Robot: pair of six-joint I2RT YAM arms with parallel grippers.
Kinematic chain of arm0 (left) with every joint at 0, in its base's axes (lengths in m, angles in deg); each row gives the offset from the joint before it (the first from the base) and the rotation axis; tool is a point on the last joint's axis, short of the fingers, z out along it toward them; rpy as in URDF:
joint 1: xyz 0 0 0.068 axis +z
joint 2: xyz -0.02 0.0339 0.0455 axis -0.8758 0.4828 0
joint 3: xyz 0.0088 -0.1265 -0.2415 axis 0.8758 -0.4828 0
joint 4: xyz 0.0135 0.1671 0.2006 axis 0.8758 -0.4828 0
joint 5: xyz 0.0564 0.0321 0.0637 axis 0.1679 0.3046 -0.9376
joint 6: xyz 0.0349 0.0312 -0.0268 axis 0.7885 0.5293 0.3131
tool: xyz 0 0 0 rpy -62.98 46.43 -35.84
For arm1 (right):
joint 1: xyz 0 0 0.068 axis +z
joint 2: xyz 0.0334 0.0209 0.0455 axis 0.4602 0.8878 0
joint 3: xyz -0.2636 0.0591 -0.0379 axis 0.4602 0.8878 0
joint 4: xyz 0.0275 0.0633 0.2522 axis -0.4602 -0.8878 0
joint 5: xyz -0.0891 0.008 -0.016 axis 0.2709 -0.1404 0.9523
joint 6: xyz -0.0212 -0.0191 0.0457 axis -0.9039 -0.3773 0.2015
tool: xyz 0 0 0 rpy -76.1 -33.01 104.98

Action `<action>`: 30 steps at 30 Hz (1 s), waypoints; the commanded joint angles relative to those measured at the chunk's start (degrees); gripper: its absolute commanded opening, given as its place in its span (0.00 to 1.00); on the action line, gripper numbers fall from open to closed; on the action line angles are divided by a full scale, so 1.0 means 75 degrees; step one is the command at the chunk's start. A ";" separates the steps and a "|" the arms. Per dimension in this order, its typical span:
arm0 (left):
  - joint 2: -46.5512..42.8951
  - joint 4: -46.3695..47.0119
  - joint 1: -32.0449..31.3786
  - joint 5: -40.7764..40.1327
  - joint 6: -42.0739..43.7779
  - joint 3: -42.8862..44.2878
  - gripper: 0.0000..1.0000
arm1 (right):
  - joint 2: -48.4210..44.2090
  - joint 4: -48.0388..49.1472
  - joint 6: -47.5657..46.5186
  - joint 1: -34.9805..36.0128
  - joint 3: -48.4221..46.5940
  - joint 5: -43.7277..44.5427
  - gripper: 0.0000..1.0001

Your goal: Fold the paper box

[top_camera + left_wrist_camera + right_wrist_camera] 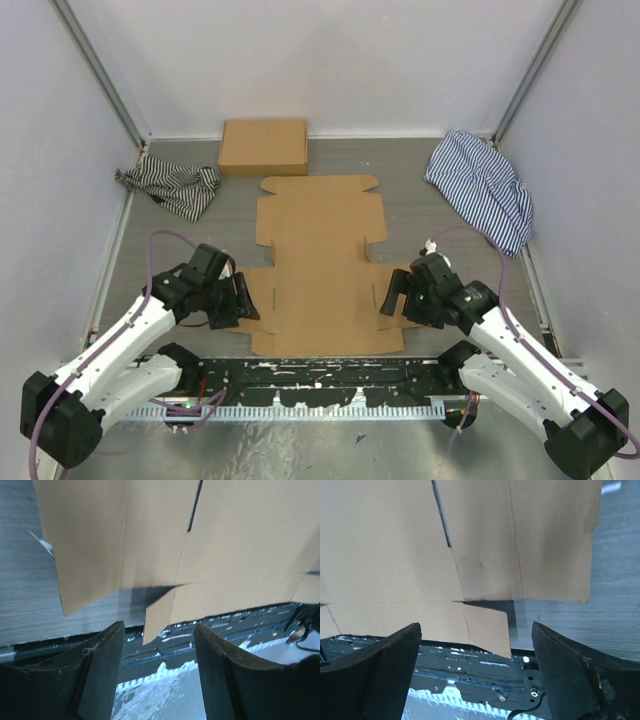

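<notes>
The paper box (pixel 320 262) lies flat and unfolded on the grey table as a brown die-cut sheet with flaps and slits. My left gripper (pixel 244 300) stands open at the sheet's near left flap, nothing between its fingers. In the left wrist view the sheet (pixel 235 545) fills the top, and its near corner tab sits just beyond the open left gripper (pixel 159 627). My right gripper (pixel 390 300) is open at the near right flap. In the right wrist view the cardboard (pixel 385 555) lies ahead of the empty right gripper (pixel 476 626).
A folded brown cardboard box (pixel 263 146) stands at the back, just beyond the sheet. A striped cloth (pixel 172 185) lies at the back left and a larger one (pixel 482 187) at the back right. A black taped strip (pixel 320 375) runs along the near edge.
</notes>
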 commanded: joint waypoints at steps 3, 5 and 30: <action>-0.0334 -0.0649 -0.0821 -0.0120 -0.0469 0.0060 0.65 | -0.0517 0.0060 0.0493 0.0132 0.0613 -0.0650 0.96; -0.0438 -0.0916 -0.0898 -0.0361 -0.0583 0.0110 0.65 | -0.0541 0.0060 0.0479 0.0165 0.0768 -0.0721 0.96; 0.0903 0.0714 -0.2095 -0.0227 -0.1301 -0.0380 0.64 | 0.0185 0.1226 0.0771 0.1298 0.0603 -0.1077 0.90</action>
